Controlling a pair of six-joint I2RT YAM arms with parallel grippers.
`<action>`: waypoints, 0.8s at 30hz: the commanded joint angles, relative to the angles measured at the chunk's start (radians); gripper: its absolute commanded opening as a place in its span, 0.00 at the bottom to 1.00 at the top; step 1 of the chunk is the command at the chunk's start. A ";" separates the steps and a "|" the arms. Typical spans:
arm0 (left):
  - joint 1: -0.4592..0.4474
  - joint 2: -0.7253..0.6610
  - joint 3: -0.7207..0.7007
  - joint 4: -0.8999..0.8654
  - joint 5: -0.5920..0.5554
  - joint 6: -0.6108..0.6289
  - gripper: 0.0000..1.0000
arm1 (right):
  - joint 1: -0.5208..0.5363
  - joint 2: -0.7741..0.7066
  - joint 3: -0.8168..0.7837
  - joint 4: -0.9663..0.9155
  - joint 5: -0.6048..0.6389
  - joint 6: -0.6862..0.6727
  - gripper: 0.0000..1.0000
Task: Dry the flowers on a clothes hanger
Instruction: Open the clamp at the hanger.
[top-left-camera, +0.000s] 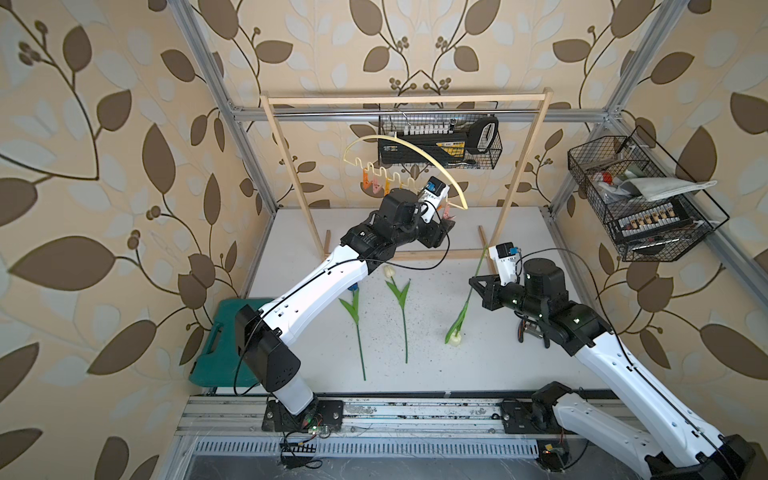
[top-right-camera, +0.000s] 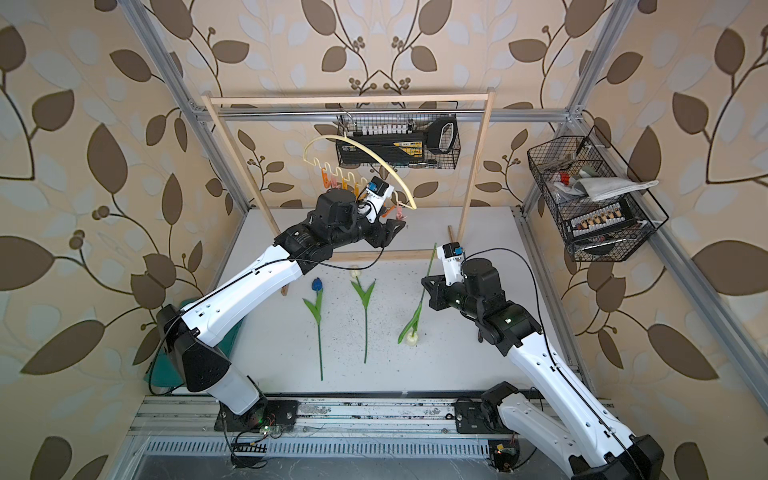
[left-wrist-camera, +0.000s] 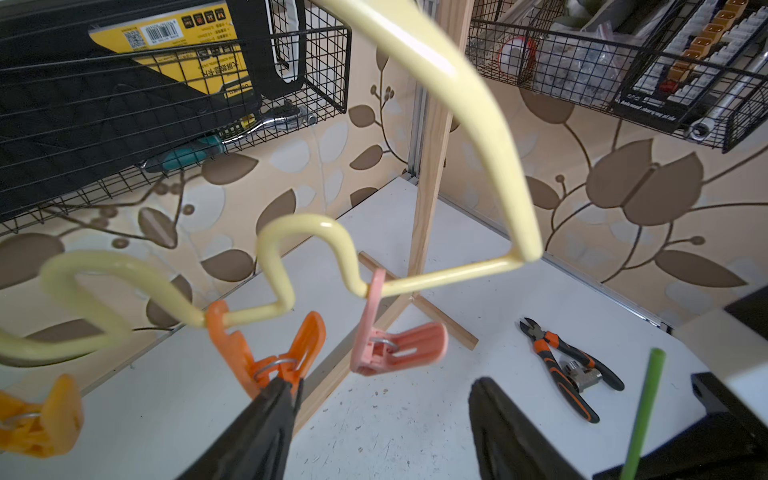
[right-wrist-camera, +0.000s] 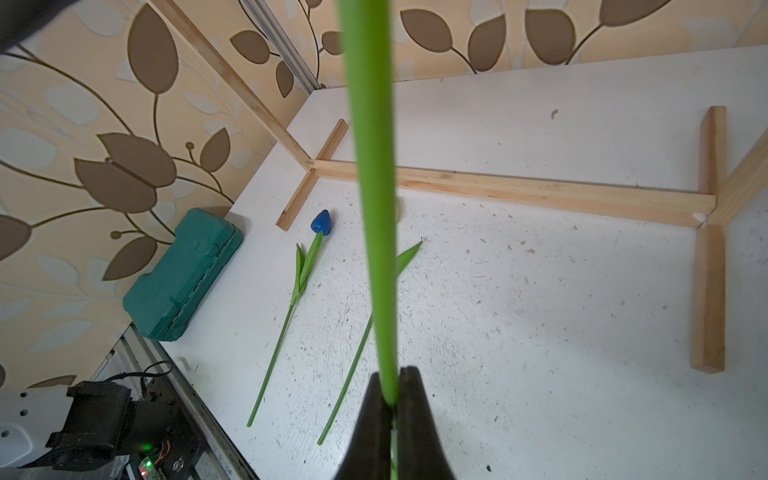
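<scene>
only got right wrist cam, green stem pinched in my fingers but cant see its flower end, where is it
Observer: The held tulip hangs head down; its cream-white head is right at the table, touching or not I cannot tell.
Operator: ok and where's the left arm
Observer: The left gripper is up at the clothes hanger, fingers open, one finger at the bottom of an orange clip.
Operator: any flower clipped on
Observer: None; the pink clip beside it is empty too, in the left wrist view.
</scene>
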 joint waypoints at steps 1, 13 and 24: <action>0.003 -0.022 0.032 0.033 0.038 -0.007 0.70 | -0.002 -0.003 0.033 -0.004 -0.019 -0.010 0.05; 0.003 -0.001 0.064 0.028 0.048 0.001 0.70 | -0.004 0.007 0.034 -0.001 -0.035 -0.012 0.05; 0.002 0.031 0.094 0.018 0.053 0.008 0.70 | -0.005 0.014 0.036 -0.002 -0.040 -0.012 0.05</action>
